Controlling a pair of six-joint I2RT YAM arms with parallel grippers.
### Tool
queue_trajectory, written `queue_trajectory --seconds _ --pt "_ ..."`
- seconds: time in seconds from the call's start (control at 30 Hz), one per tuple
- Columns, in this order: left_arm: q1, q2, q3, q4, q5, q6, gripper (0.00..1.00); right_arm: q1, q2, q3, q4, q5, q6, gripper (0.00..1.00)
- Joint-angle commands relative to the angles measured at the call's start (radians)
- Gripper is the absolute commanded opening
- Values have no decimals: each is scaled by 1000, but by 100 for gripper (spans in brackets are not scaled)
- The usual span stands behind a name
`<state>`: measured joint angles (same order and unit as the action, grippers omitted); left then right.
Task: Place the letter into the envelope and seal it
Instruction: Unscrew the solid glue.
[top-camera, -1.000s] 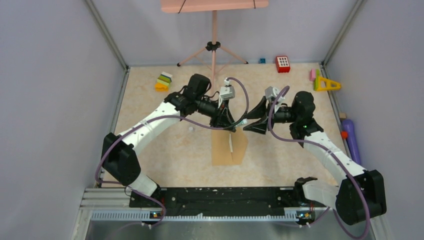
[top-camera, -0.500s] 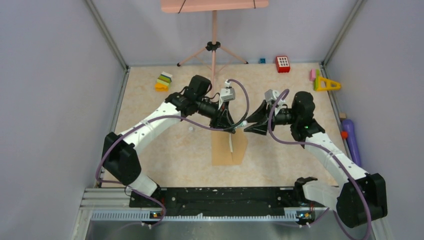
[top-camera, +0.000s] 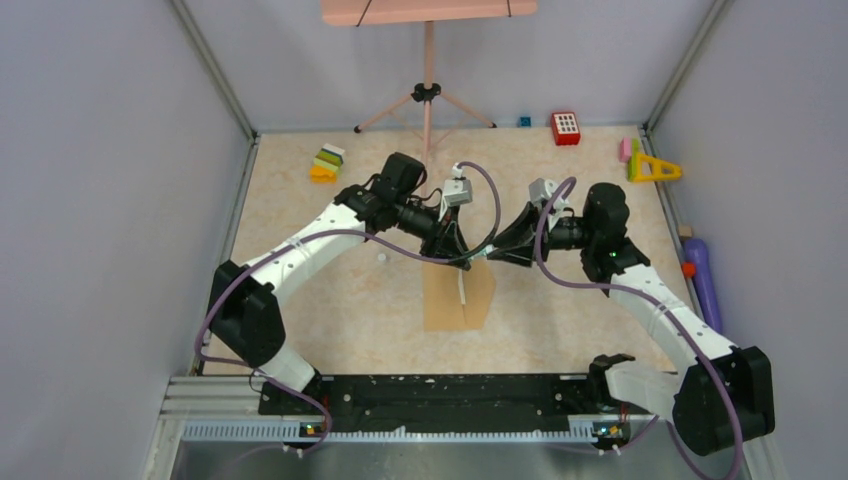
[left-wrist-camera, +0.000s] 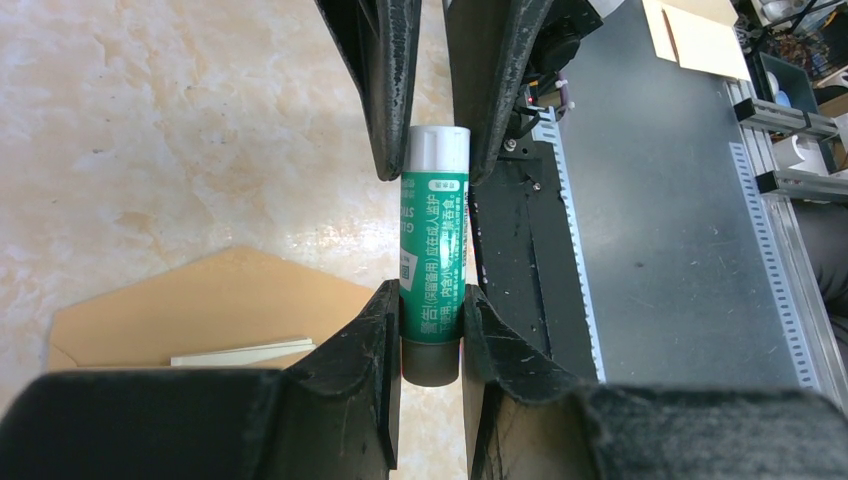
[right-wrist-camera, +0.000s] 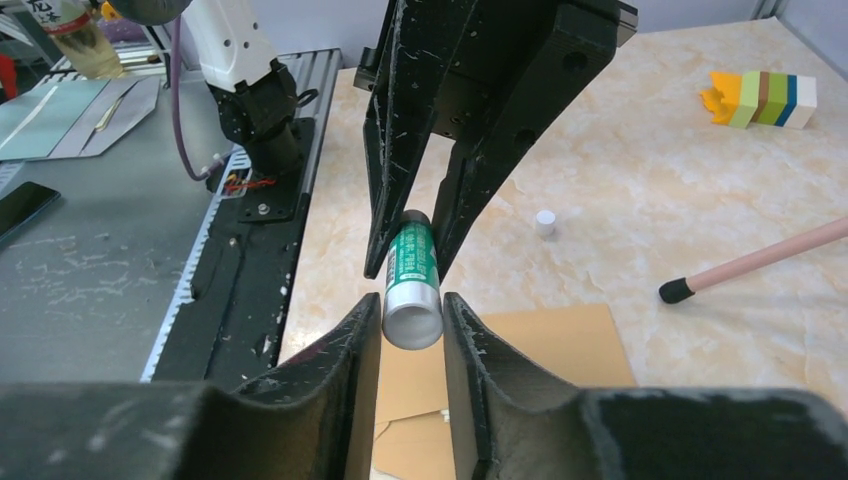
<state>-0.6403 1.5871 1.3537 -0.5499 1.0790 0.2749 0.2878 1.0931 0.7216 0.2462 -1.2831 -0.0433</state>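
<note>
A green glue stick (left-wrist-camera: 433, 255) hangs level in the air between my two grippers, above the envelope. My left gripper (left-wrist-camera: 432, 300) is shut on its dark bottom end. My right gripper (right-wrist-camera: 413, 310) is shut on its white cap (right-wrist-camera: 412, 322) from the opposite side. From above, the left gripper (top-camera: 462, 255) and the right gripper (top-camera: 497, 250) meet tip to tip. The brown envelope (top-camera: 450, 305) lies flat on the table under them, its flap open. A pale strip of the letter (left-wrist-camera: 245, 352) shows at the envelope's opening; the rest of the letter is hidden inside.
A small white cylinder (top-camera: 381, 258) lies left of the envelope. Striped blocks (top-camera: 327, 163) sit at the back left, a red block (top-camera: 566, 127) and a yellow triangle (top-camera: 655, 168) at the back right, a purple object (top-camera: 705, 280) by the right wall. A pink tripod (top-camera: 427, 95) stands behind.
My right gripper's jaws have narrowed onto the glue stick's cap and it has edged left toward the left gripper. The left gripper keeps its hold, barely moving.
</note>
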Motion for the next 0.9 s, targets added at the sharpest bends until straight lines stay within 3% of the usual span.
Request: queue_trajectory --seconds 0.0,0.1,0.23,0.33,0.4,0.73,0.87 --pt "-7 1 8 11 8 26 0 10 -17 39 40 -16 -19 23" --pt "-5 -2 9 11 5 24 2 9 -19 41 27 -28 -27 12" --pt "-4 -11 31 11 12 10 29 9 -17 45 18 -26 -28 1" --pt "-1 -16 52 13 55 -7 49 10 -11 47 27 -27 -9 0" --pt "-2 -18 60 25 78 -25 56 9 -7 46 44 -29 11 0" --pt "-1 8 56 80 96 -83 57 14 7 23 133 -35 105 0" --pt "-1 23 70 82 106 -95 44 19 12 21 136 -34 102 0"
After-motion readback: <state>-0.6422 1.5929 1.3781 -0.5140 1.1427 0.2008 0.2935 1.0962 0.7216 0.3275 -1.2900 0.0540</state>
